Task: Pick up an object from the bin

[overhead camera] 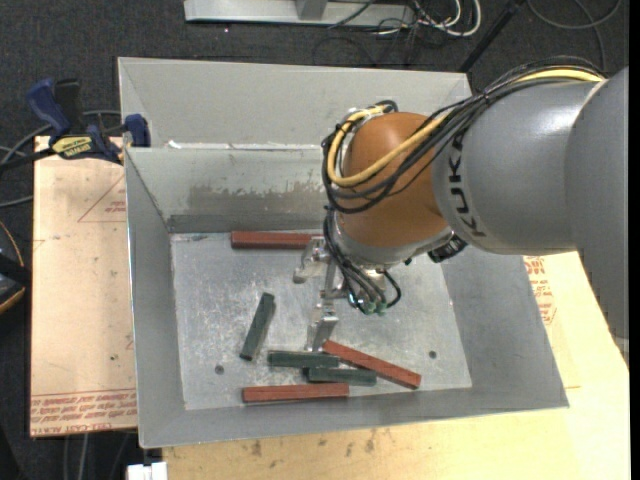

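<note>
Arm [540, 168] from the right, end effector [322, 338] vertical just above dark green bars [298, 360], grip state indiscernible.

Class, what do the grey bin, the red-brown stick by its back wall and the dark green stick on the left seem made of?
Grey bin: sheet metal, matt, its floor scuffed pale. Red-brown flat stick: likely painted wood or plastic; even, dull colour, straight edges. Dark green flat stick: probably the same, no gloss.
</note>
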